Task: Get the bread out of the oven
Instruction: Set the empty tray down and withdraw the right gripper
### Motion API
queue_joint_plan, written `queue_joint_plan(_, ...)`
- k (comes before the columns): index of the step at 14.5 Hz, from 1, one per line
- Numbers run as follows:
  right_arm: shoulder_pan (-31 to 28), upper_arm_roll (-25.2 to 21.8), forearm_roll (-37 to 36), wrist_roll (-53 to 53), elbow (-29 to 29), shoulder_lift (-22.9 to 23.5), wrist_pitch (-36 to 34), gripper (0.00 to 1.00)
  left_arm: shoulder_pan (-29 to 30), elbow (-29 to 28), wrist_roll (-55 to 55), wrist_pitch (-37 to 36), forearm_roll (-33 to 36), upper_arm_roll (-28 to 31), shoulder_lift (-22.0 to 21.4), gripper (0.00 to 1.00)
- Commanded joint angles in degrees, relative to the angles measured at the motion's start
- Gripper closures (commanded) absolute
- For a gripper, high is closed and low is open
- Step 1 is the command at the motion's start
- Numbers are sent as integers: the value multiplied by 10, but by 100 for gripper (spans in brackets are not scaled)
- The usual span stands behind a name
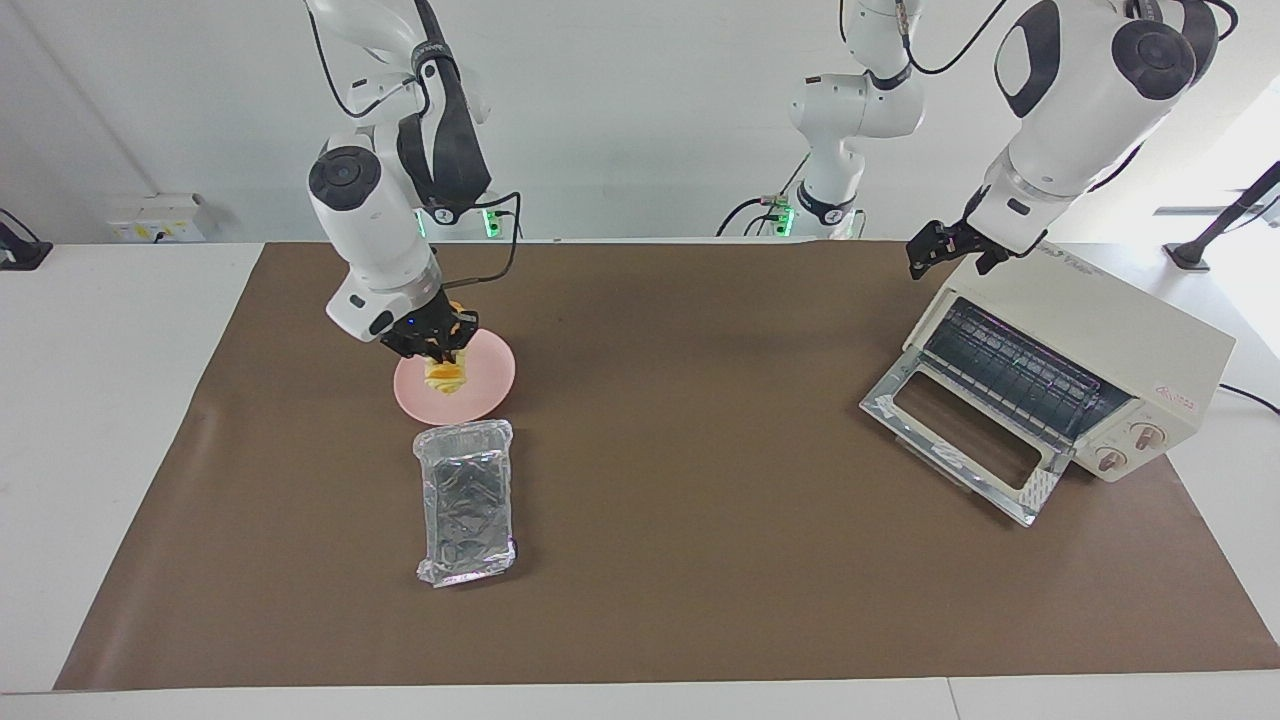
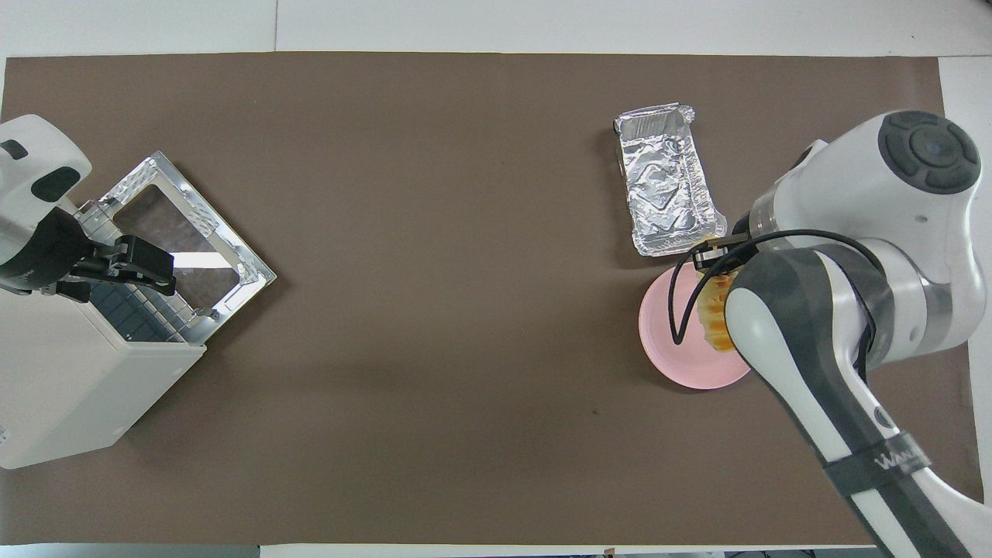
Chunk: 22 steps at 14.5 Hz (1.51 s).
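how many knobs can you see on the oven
2, both on the front panel of the oven, beside its open door: one knob nearer the robots, the other knob just below it. The overhead view shows neither.

White counter (image 1: pixel 100 400), mostly covered by a brown mat (image 1: pixel 700 560) running nearly edge to edge. On the mat: cream oven (image 1: pixel 1120 340) near the corner at the left arm's end, angled, glass door (image 1: pixel 960 440) dropped flat onto the mat. Toward the right arm's end, pink plate (image 1: pixel 490 385), and just beside it, farther from the robots, a foil tray (image 1: pixel 466 500), long side pointing away from the robots. Plate and tray nearly touch. Middle of the mat is bare brown.
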Motion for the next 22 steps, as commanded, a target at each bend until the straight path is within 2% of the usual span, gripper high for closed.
queue_joint_plan(1, 1, 5, 6, 7, -152, -67, 133, 100, 5, -8, 6, 6, 9, -3, -12, 0)
queue_joint_plan(2, 1, 5, 6, 1, -183, -70, 175, 100, 5, -8, 6, 6, 9, -2, -12, 0)
queue_joint_plan(6, 2, 5, 6, -3, -216, -49, 250, 100, 5, -9, 6, 6, 9, -2, -12, 0)
queue_joint_plan(12, 4, 6, 6, 3, -221, -42, 257, 100, 5, -9, 6, 6, 9, -2, -12, 0)
queue_joint_plan(13, 4, 6, 6, 3, -220, -42, 256, 53, 5, -9, 6, 5, 9, -2, -12, 0)
queue_joint_plan(14, 6, 6, 6, 4, -218, -42, 253, 1, 5, -9, 6, 5, 9, -2, -12, 0)
queue_joint_plan(18, 6, 6, 6, 2, -186, -42, 199, 0, 5, -9, 6, 5, 9, -2, -12, 0)
queue_joint_plan(22, -2, 5, 5, -4, -98, -40, 85, 0, 5, -9, 6, 4, 9, -2, -12, 0)
